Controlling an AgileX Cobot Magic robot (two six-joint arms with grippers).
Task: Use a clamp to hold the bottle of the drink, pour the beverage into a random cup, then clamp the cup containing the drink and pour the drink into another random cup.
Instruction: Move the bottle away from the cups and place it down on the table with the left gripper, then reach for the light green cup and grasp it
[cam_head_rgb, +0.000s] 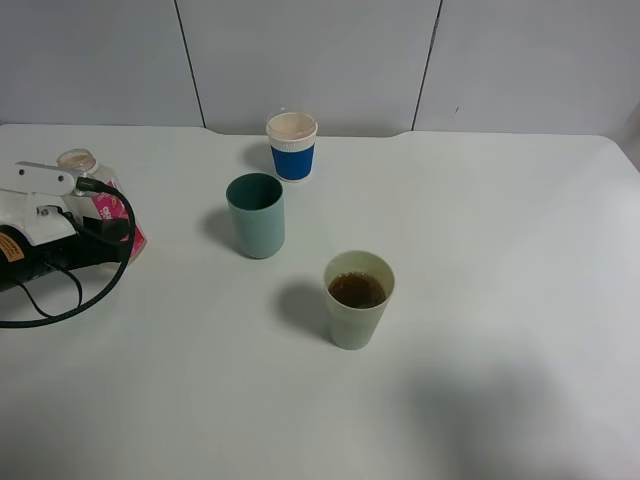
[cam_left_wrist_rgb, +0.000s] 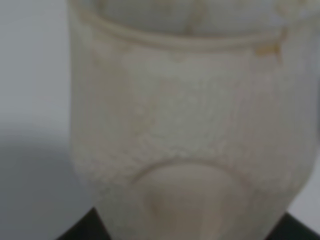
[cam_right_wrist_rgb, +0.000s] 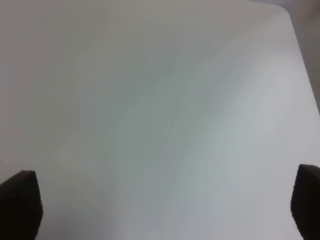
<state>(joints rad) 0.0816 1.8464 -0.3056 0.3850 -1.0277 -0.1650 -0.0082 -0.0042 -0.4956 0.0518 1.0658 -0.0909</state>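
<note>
1. On the exterior high view I've got the left gripper (cam_head_rgb: 100, 225) at the far left edge of the table (cam_head_rgb: 500, 250), clamped on the bottle (cam_head_rgb: 92, 190). Pink label showing, cap end pointing to the back wall.
2. Left wrist view is almost all bottle (cam_left_wrist_rgb: 190, 125), blurred and very close. The dark fingers (cam_left_wrist_rgb: 82, 227) sit tight against its sides, so I read that as a firm grasp.
3. Right gripper (cam_right_wrist_rgb: 165, 210) is released. Its two dark tips sit wide apart over bare tabletop.
4. Pale green cup (cam_head_rgb: 358, 300) stands mid-table with dark drink in it.
5. Teal cup (cam_head_rgb: 255, 215) stands behind it and to the left, well apart.
6. Blue-sleeved paper cup (cam_head_rgb: 291, 146) is farthest back, just behind the teal one.
</note>
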